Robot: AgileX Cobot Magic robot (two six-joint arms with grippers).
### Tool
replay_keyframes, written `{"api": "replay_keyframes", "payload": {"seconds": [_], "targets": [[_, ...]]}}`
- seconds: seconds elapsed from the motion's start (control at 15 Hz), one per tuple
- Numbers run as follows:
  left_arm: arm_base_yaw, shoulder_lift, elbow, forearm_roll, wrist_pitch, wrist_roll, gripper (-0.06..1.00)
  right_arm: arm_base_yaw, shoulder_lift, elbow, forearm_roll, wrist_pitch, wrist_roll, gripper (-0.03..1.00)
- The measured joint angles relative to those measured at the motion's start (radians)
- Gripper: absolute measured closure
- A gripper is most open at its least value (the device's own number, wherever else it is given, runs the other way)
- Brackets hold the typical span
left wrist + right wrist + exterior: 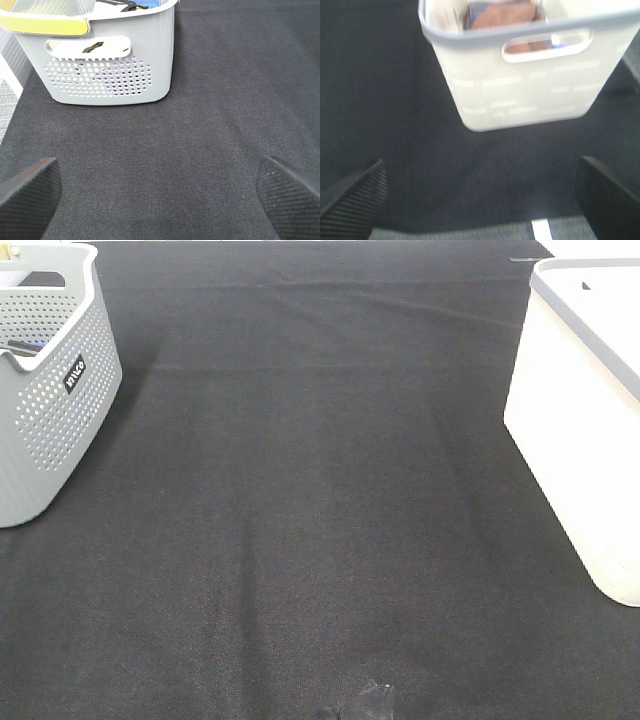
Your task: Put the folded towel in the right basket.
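The white right basket [585, 420] stands at the right edge of the black table. In the right wrist view the basket [530, 85] holds a pinkish-brown folded towel [502, 15] inside it, seen over the rim and through the handle slot. My right gripper [480, 197] is open and empty, back from the basket above the table edge. My left gripper [160, 192] is open and empty above the black cloth, facing the grey basket [105, 55]. Neither gripper shows in the exterior high view.
The grey perforated left basket [45, 380] stands at the far left with items inside. A black cloth [320, 500] covers the table between the baskets. A small crinkled shiny patch [370, 700] lies near the front edge.
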Motion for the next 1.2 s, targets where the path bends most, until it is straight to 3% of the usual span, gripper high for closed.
{"api": "replay_keyframes", "payload": {"seconds": [0.33,0.8,1.2], "targets": [[0.0,0.0,0.0,0.0,0.0,0.0,-0.05,0.0,0.0,0.098,0.043,-0.088,-0.043,0.0],[0.0,0.0,0.0,0.0,0.0,0.0,-0.05,0.0,0.0,0.098,0.044,-0.091,-0.045,0.0],[0.0,0.0,0.0,0.0,0.0,0.0,-0.05,-0.161,0.0,0.098,0.045,-0.092,-0.045,0.01]]}}
